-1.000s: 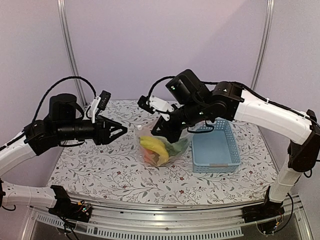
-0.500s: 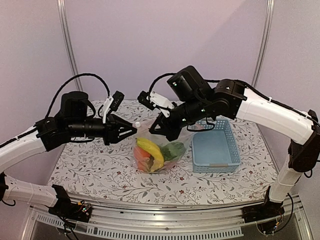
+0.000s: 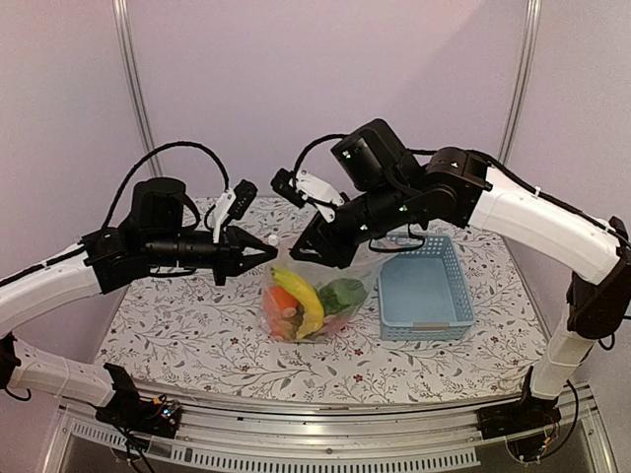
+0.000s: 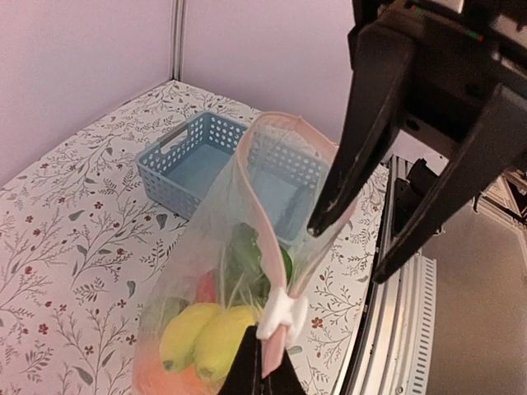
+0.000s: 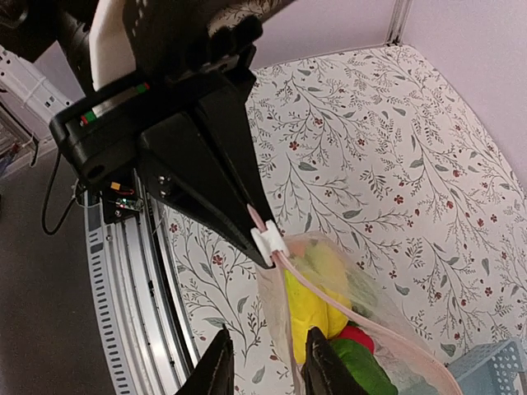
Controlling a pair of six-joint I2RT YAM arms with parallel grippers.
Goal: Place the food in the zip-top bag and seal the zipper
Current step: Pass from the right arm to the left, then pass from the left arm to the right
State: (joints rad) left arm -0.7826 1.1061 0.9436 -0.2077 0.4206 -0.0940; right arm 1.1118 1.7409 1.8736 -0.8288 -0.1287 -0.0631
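Observation:
The clear zip-top bag [image 3: 347, 272] stands on the table with its mouth held up, and the food is inside it. Yellow bananas [image 3: 302, 294], an orange piece [image 3: 275, 306] and a green piece [image 3: 343, 294] show through the plastic. My left gripper [image 4: 262, 372] is shut on the end of the pink zipper [image 4: 257, 197], just below the white tab [image 4: 282, 317]. My right gripper [image 5: 269, 339] is open, and the bag's side edge hangs loosely between its fingers. From the left wrist, the right gripper [image 4: 350, 251] stands spread beside the bag's mouth.
A light-blue mesh basket [image 3: 425, 292] sits to the right of the bag. The table's metal front rail [image 5: 123, 313] runs below the flowered cloth [image 3: 187, 340].
My left gripper has moved right and shut on the zipper end at the tab. My right gripper has gone from shut to open, and the bag has shifted a little to the left.

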